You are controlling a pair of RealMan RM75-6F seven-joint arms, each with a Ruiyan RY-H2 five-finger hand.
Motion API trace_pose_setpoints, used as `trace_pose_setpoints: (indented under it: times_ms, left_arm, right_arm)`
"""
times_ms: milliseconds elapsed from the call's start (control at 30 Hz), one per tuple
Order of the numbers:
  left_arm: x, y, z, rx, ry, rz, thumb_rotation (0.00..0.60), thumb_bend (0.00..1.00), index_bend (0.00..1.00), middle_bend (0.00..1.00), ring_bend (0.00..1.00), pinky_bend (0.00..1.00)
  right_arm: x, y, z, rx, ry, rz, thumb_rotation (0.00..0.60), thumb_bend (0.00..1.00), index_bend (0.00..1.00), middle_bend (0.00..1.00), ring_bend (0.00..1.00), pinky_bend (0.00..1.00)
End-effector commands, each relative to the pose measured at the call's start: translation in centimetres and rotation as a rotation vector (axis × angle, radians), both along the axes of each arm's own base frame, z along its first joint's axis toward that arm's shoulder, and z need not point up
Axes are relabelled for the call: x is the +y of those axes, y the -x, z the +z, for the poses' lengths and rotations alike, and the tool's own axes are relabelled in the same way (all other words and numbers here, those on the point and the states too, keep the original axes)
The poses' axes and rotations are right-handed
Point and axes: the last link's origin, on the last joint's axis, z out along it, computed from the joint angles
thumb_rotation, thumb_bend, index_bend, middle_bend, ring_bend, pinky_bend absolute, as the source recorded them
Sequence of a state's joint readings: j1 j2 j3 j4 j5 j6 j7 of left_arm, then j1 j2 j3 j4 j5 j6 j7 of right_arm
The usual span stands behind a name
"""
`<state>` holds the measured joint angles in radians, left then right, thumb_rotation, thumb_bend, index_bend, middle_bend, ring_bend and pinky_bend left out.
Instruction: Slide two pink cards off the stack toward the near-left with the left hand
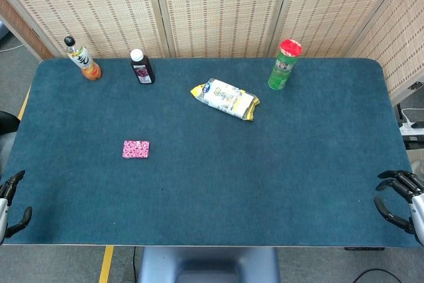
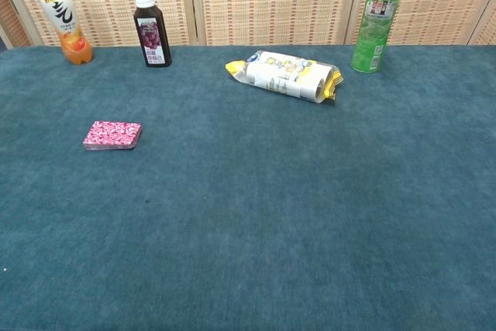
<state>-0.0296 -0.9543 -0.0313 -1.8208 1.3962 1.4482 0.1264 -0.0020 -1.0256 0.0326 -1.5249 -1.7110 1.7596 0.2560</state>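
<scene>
A small stack of pink patterned cards (image 1: 136, 149) lies flat on the blue table left of centre, seen in the chest view as a neat pile (image 2: 113, 135). My left hand (image 1: 9, 198) hangs at the near-left table corner, well away from the stack, fingers apart and holding nothing. At the near-right corner my right hand (image 1: 399, 198) also holds nothing, its fingers spread and slightly curved. Neither hand shows in the chest view.
Along the far edge stand an orange drink bottle (image 1: 83, 59), a dark juice bottle (image 1: 141, 67) and a green canister with a red lid (image 1: 285, 65). A white and yellow snack packet (image 1: 225, 99) lies at the middle back. The blue cloth table (image 1: 265, 177) fills the view.
</scene>
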Motion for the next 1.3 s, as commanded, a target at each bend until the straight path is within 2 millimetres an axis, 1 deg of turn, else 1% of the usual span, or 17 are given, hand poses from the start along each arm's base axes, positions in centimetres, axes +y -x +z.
trace_pose_setpoints:
  times_ms: [33,167,200,267,300,333,367,433,533,600,667,700,767,833,1067,1167,1300]
  left_arm:
    - [0.1,0.1,-0.1,0.006,0.004,0.005,0.600,0.42,0.05,0.17,0.24,0.35]
    - [0.2,0.2,-0.3,0.014,0.001,0.004,0.600,0.42,0.05,0.18,0.24,0.35]
    - [0.3,0.2,-0.4,0.017,-0.004,0.001,0.600,0.42,0.05,0.20,0.26,0.35]
    - [0.5,0.1,-0.6,0.016,-0.024,-0.019,0.600,0.42,0.05,0.26,0.31,0.36]
    - [0.6,0.1,-0.8,0.015,-0.030,-0.029,0.600,0.42,0.05,0.32,0.37,0.39]
    - [0.7,0.1,-1.0,0.015,-0.034,-0.038,0.600,0.42,0.05,0.36,0.41,0.41]
    - [0.9,0.0,-1.3,0.015,-0.033,-0.050,0.600,0.42,0.05,0.43,0.47,0.45]
    - [1.4,-0.1,-1.7,0.020,-0.025,-0.077,0.600,0.42,0.04,0.57,0.61,0.57]
    - [2.4,-0.3,-2.6,0.026,-0.003,-0.110,0.600,0.42,0.03,0.72,0.78,0.72]
    - [3.4,-0.7,-3.3,0.031,0.016,-0.134,0.600,0.42,0.03,0.84,0.92,0.87]
    - [4.5,-1.4,-4.0,0.033,0.018,-0.168,0.600,0.42,0.08,0.96,0.99,0.98]
    - [5.0,-1.7,-4.3,0.031,0.020,-0.176,0.600,0.43,0.14,0.99,1.00,1.00]
    - [6.0,-2.4,-5.4,0.024,0.050,-0.179,0.600,0.44,0.21,1.00,1.00,1.00]
    - [7.1,-3.1,-6.4,0.012,0.080,-0.181,0.600,0.44,0.26,1.00,1.00,1.00]
    - [11.3,-5.9,-10.0,0.043,0.152,-0.122,0.600,0.43,0.28,1.00,1.00,1.00]
    - [12.5,-7.3,-11.2,0.045,0.150,-0.091,0.600,0.41,0.28,1.00,1.00,1.00]
    - [13.5,-8.8,-12.7,0.054,0.129,-0.034,0.600,0.40,0.27,1.00,1.00,1.00]
  right_arm:
    - [0.0,0.1,-0.1,0.004,0.005,-0.003,0.600,0.25,0.58,0.43,0.41,0.66]
    - [0.0,0.0,-0.3,0.010,-0.009,0.000,0.600,0.25,0.63,0.50,0.50,0.74]
    - [0.0,-0.1,-0.4,0.010,-0.011,0.005,0.600,0.25,0.64,0.53,0.53,0.76]
    - [-0.1,-0.2,-0.5,0.007,-0.011,0.015,0.600,0.26,0.68,0.59,0.58,0.82]
    - [-0.1,-0.2,-0.6,0.007,-0.011,0.017,0.600,0.27,0.70,0.64,0.62,0.86]
    - [-0.2,-0.2,-0.7,0.008,-0.010,0.018,0.600,0.27,0.72,0.67,0.65,0.89]
    - [-0.3,-0.2,-0.7,0.011,-0.007,0.017,0.600,0.28,0.75,0.70,0.68,0.92]
    - [-0.5,-0.2,-0.8,0.015,0.004,0.016,0.600,0.31,0.81,0.75,0.72,0.96]
    - [-0.7,-0.3,-0.9,0.012,0.020,0.027,0.600,0.36,0.90,0.80,0.77,1.00]
    - [-0.8,-0.4,-1.0,0.011,0.027,0.036,0.600,0.39,0.95,0.83,0.80,1.00]
    - [-0.8,-0.5,-1.1,0.003,0.036,0.058,0.600,0.40,0.98,0.85,0.82,1.00]
    - [-0.9,-0.5,-1.1,0.000,0.038,0.065,0.600,0.42,1.00,0.86,0.83,1.00]
    - [-0.9,-0.4,-1.3,0.006,0.035,0.066,0.600,0.43,1.00,0.88,0.84,1.00]
    - [-1.0,-0.3,-1.4,0.013,0.032,0.057,0.600,0.44,1.00,0.88,0.85,1.00]
    - [-1.4,-0.2,-1.7,0.028,0.046,0.016,0.600,0.45,1.00,0.89,0.85,1.00]
    - [-1.7,-0.2,-1.9,0.029,0.030,0.005,0.600,0.45,1.00,0.89,0.85,1.00]
    - [-1.9,-0.2,-2.2,0.032,0.008,0.000,0.600,0.45,1.00,0.89,0.85,1.00]
